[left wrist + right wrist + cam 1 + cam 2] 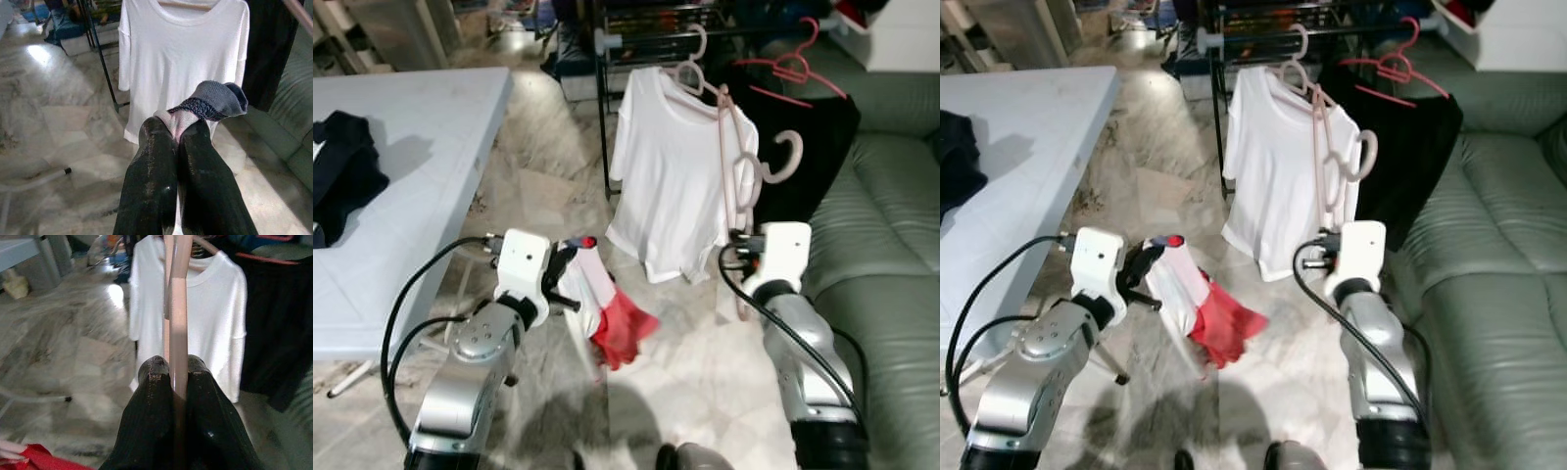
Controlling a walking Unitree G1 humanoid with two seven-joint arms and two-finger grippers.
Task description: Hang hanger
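My right gripper [742,241] is shut on the lower end of a pale pink hanger [732,166], which it holds upright with its hook [790,157] up and to the right. The hanger stands just in front of a white T-shirt [666,176] that hangs on the black clothes rack [604,117]. The right wrist view shows the hanger's bar [177,308] rising from between the shut fingers [200,382]. My left gripper [570,276] is shut on a white and red garment [609,311] that hangs down from it; its grey trim [212,100] pokes past the fingertips.
A black garment [813,147] and a red hanger [793,69] hang on the rack to the right. A green leather sofa [886,255] runs along the right. A pale blue table [421,147] with dark clothes [342,171] stands at the left. Marble floor lies between.
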